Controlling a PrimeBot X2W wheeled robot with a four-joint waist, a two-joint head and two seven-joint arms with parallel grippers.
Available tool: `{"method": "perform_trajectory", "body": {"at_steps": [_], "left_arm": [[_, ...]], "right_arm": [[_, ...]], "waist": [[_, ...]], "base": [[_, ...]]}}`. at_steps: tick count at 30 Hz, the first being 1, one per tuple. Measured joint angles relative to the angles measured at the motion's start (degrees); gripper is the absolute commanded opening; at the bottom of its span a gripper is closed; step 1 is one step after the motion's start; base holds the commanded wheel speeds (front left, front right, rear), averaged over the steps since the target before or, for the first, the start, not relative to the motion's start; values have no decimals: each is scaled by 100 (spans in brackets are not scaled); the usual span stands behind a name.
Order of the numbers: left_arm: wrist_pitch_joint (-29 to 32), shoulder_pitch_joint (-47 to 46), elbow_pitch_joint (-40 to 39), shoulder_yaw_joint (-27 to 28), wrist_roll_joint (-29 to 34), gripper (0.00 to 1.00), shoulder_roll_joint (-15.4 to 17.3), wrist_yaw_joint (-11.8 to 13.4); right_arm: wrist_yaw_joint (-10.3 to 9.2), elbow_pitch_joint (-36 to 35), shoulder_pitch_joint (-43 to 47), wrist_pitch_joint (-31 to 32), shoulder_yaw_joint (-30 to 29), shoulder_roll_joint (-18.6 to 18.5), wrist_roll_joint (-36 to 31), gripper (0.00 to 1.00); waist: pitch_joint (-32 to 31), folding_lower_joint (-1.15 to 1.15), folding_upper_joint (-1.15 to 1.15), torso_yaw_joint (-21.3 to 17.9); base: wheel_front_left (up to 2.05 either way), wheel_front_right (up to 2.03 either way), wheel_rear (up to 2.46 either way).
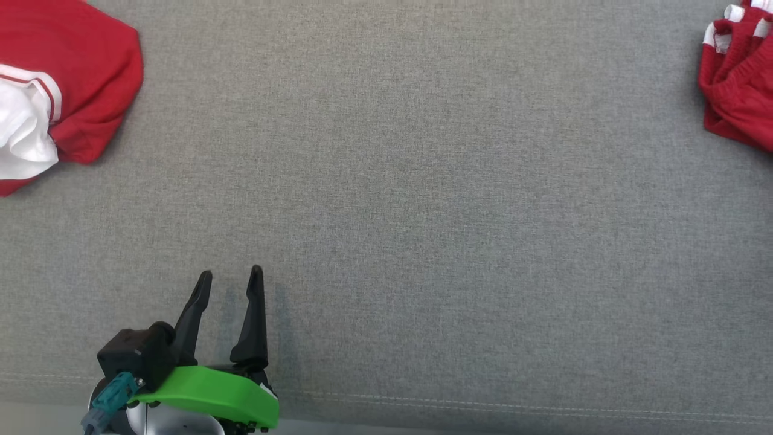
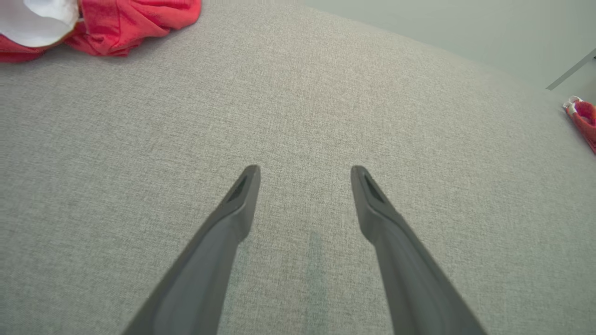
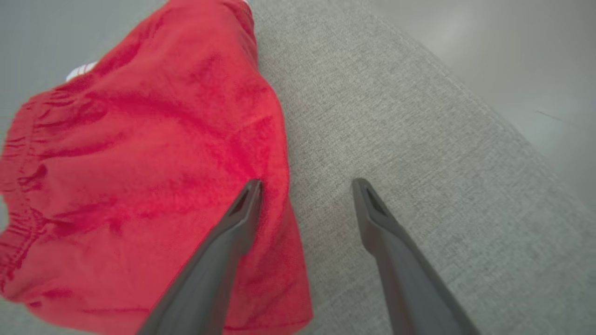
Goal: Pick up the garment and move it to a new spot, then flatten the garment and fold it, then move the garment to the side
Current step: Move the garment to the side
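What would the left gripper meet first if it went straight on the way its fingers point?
Probably only the bare grey cushion. The left gripper points across open fabric; the red and white garment lies off to its left. Its downward tilt is unclear.

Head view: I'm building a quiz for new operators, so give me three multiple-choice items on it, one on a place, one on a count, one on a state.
1. Where does the red-and-white garment lie? A upper left; B centre; C lower right.
2. How many garments are on the grey surface? A one; B two; C four.
3. The left gripper is: A open and empty; B shut on cloth; C shut on a bottle.
Answers: 1 A, it sits in the upper left corner. 2 B, it plus the red garment at the right edge. 3 A, its jaws stand apart with bare fabric between them.
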Motion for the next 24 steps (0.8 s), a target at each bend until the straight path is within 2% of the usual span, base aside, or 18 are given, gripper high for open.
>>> {"method": "perform_trajectory", "body": {"at_steps": [7,13,18,24], "left_arm": [[-21,1,84,11,-49,100,-4,0],[-111,7,192,37,-152,100,-11,0],[-255,8,297,171,-154,100,-13,0],[-402,11,434,346,-112,100,20,0]], "right_arm": [[14,-334,-25,-669,-144,-19,-113,100],[326,-999,-20,-1370,-55,4,-330,100],[383,-1466,225,-2059,198,-36,-888,100],[414,-2008,748,-2680,580,324,-1299,100]], "waist": [[-268,0,0,-81],[-552,0,0,-104],[-815,0,0,-74],[-1175,0,0,-14]], "base": [[0,0,0],[0,0,0],[0,0,0],[0,0,0]]}}
